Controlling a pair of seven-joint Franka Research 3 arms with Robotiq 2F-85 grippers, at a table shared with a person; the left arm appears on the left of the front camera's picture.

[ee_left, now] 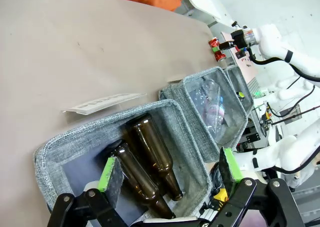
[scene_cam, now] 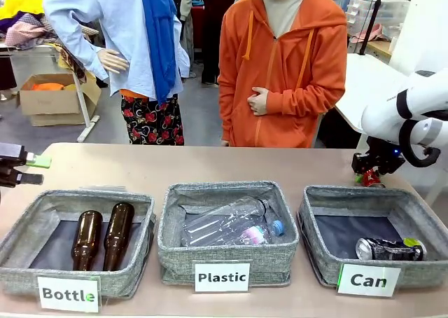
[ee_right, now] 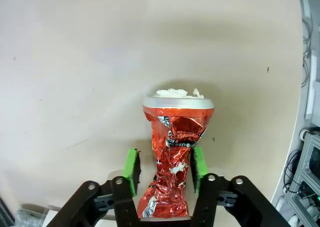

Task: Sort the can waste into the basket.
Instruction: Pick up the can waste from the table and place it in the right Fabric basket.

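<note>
Right wrist view: right gripper (ee_right: 163,172) straddles crushed red can (ee_right: 172,162), pads beside its waist — full clamp unclear. Can near table's (scene_cam: 210,165) far right edge, behind Can basket (scene_cam: 318,207); black can (scene_cam: 389,249) inside. Clamp firmly, lift clear of rim. Left gripper (ee_left: 169,172) spread, empty.

**Even, bright indoor light**

We see soft overhead light across the bench (scene_cam: 210,165), with only faint shadows under the bins. The crushed red can (ee_right: 172,174) shows small glints and casts a soft shadow. Both wrist views bend at the edges. The front view stays sharp throughout.
</note>
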